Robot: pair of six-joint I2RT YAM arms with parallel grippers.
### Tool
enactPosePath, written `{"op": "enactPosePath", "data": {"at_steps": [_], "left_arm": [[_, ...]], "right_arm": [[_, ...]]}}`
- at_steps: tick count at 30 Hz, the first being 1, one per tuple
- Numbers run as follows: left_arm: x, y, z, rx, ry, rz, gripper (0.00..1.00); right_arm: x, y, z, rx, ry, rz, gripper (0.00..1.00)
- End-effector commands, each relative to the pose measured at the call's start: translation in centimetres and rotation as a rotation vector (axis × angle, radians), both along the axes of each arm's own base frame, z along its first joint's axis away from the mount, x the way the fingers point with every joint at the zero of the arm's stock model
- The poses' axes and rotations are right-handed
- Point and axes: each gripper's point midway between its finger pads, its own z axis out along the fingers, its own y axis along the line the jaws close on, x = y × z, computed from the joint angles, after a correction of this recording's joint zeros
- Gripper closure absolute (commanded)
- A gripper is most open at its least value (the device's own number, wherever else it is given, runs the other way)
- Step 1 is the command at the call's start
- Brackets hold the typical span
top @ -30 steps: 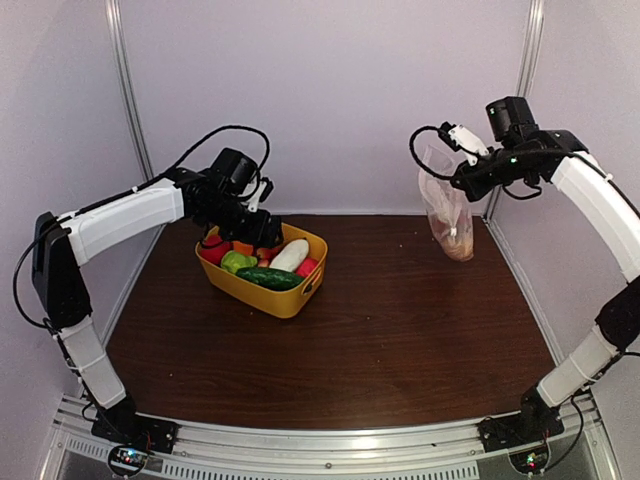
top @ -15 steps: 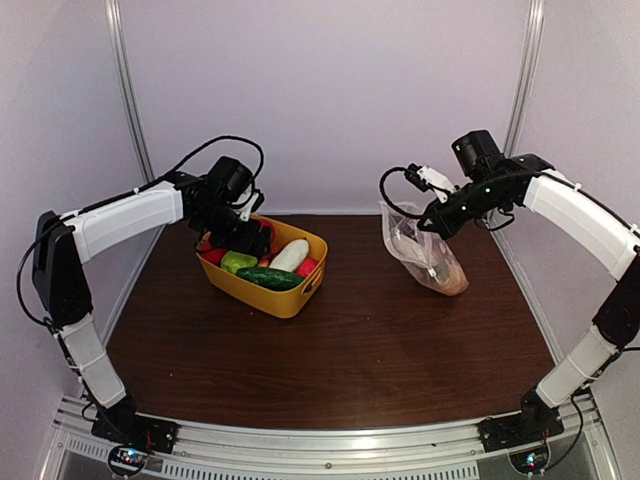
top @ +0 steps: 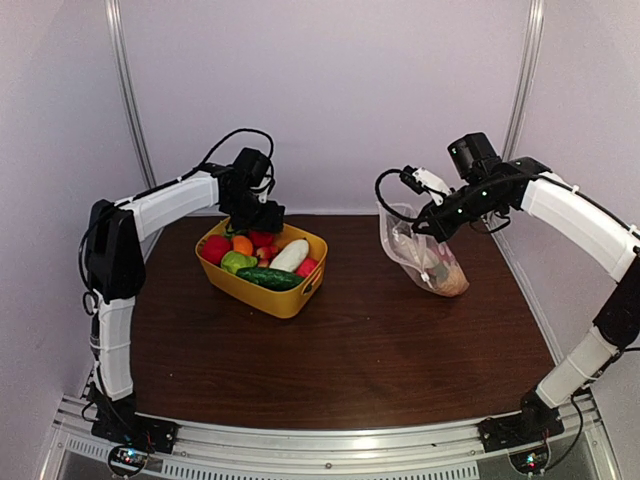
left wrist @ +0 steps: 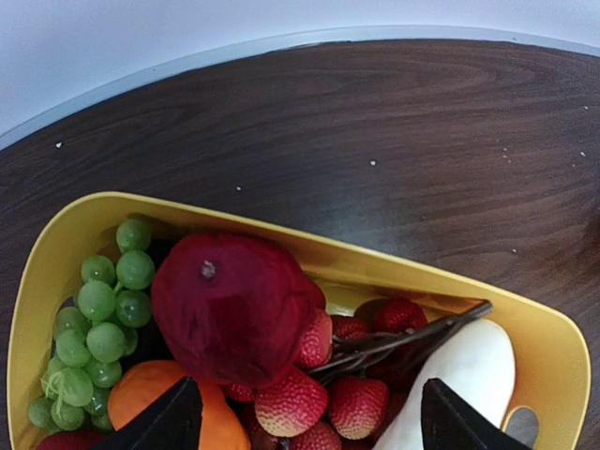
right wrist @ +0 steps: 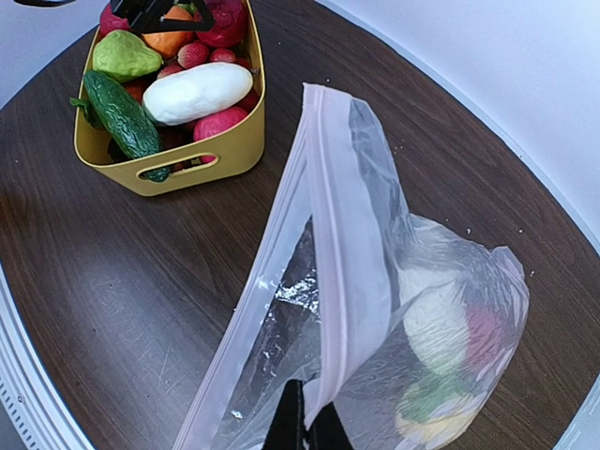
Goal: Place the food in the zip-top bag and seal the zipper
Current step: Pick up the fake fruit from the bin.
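The food lies in a yellow tub (top: 272, 297): a dark green cucumber (top: 268, 277), a white piece (top: 290, 255), green grapes (left wrist: 98, 319), a dark red fruit (left wrist: 230, 305) and a bunch of small red berries (left wrist: 361, 380). My left gripper (top: 262, 213) hovers over the tub's far end. In the wrist view its jaws (left wrist: 305, 427) stand open, either side of the berries. My right gripper (right wrist: 302, 424) is shut on the mouth edge of the zip-top bag (top: 420, 255). The mouth hangs open along the pale zipper (right wrist: 337, 234). A few food pieces (right wrist: 450, 347) sit in the bag's bottom, which rests on the table.
The tub (right wrist: 187, 155) stands at the back left of the dark wooden table (top: 380, 350), with the bag to its right. White walls close in the back and both sides.
My right arm has swung left and down, so the bag's bottom now rests on the table. My left arm has shifted back and down over the tub's far end.
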Motion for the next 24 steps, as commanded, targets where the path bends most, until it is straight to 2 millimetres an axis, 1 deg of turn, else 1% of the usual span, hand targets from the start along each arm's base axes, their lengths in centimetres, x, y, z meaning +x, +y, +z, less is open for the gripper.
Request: {"op": "enactPosePath", "data": {"at_steps": [1, 7, 10, 14, 18, 19, 21, 24], "left_arm": [[2.5, 0.7, 0.4, 0.009, -0.052, 0.070, 0.18], [4.1, 1.9, -1.7, 0.071, -0.049, 0.122, 0.20], [4.6, 2.2, -2.6, 0.091, -0.048, 0.129, 0.24], [5.0, 2.1, -2.9, 0.097, -0.055, 0.125, 0.29], [4.8, 1.9, -2.7, 0.094, -0.048, 0.117, 0.31], [4.8, 1.8, -2.5, 0.090, -0.047, 0.113, 0.34], [4.6, 1.6, -1.5, 0.071, -0.055, 0.103, 0.41], [4.2, 1.6, 0.5, 0.048, -0.079, 0.099, 0.44]], "right_arm": [[-0.7, 0.4, 0.7, 0.031, -0.009, 0.006, 1.00], [-0.7, 0.3, 0.3, 0.028, -0.001, 0.005, 1.00], [-0.8, 0.2, 0.4, 0.027, -0.004, 0.004, 1.00], [-0.9, 0.2, 0.4, 0.026, -0.001, 0.004, 1.00], [-1.0, 0.1, 0.6, 0.027, -0.008, 0.002, 1.00], [-1.0, 0.0, 0.6, 0.026, -0.010, 0.000, 1.00], [-1.1, 0.0, 0.5, 0.023, -0.011, 0.000, 1.00], [-1.1, -0.1, 0.6, 0.022, -0.015, -0.003, 1.00]]}}
